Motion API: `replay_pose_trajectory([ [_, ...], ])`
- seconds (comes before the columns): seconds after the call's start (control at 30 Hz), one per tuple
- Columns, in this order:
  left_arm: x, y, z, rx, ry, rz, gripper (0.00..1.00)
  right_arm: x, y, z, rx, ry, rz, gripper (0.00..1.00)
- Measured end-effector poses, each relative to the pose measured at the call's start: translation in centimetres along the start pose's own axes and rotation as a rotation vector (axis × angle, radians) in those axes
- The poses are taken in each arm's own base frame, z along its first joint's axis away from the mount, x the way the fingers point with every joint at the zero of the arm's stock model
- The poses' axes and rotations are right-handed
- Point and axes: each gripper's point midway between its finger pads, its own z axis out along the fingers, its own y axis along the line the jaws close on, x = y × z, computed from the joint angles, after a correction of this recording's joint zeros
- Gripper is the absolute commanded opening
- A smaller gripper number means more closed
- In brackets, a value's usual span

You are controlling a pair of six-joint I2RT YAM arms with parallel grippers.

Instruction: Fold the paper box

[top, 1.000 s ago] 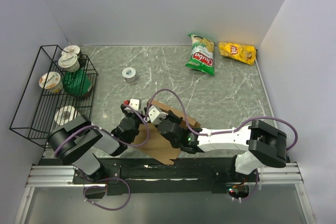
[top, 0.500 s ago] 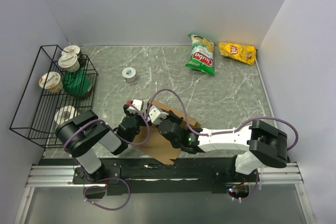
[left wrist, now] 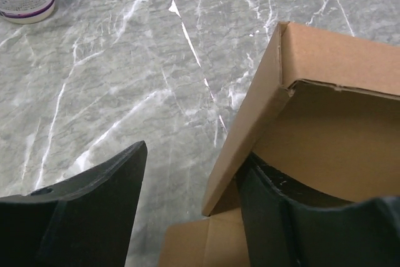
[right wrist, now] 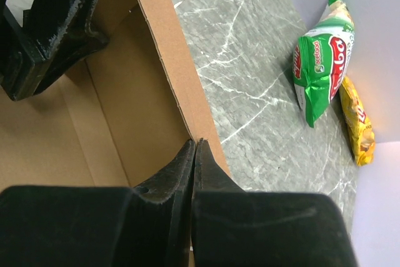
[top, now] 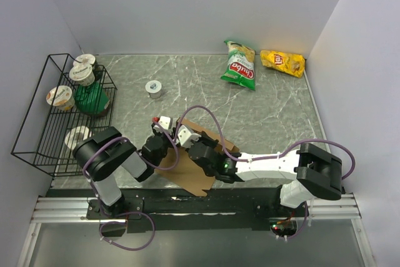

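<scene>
paper box (left wrist: pixel 325 123) wall inside left gripper (left wrist: pixel 195 161)

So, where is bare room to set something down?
Free: between the jar and the green bag, and between the box and the yellow bag. Crowded: the rack, and the box with left tool and right tool at it.

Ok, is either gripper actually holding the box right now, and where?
The right gripper is shut on the paper box, apparently pinching the rim of one side wall. The left gripper straddles a raised wall, jaws open, not clamped.
</scene>
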Motion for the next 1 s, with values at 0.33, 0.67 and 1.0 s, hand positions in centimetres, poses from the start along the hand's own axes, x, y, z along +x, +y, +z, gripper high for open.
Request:
replay_pose_trajectory([
  [0.33, 0.0, -1.4, 0.2, 0.059, 0.002, -0.035, 0.26, 0.0, 0.0, 0.0, 0.002, 0.001, 0.004, 0.00],
  [0.67, 0.0, -1.6, 0.1, 0.049, 0.006, -0.056, 0.37, 0.0, 0.0, 0.0, 0.002, 0.000, 0.011, 0.00],
  [1.0, -1.7, 0.5, -1.2, -0.007, -0.029, -0.072, 0.75, 0.0, 0.0, 0.0, 0.001, 0.002, 0.001, 0.00],
])
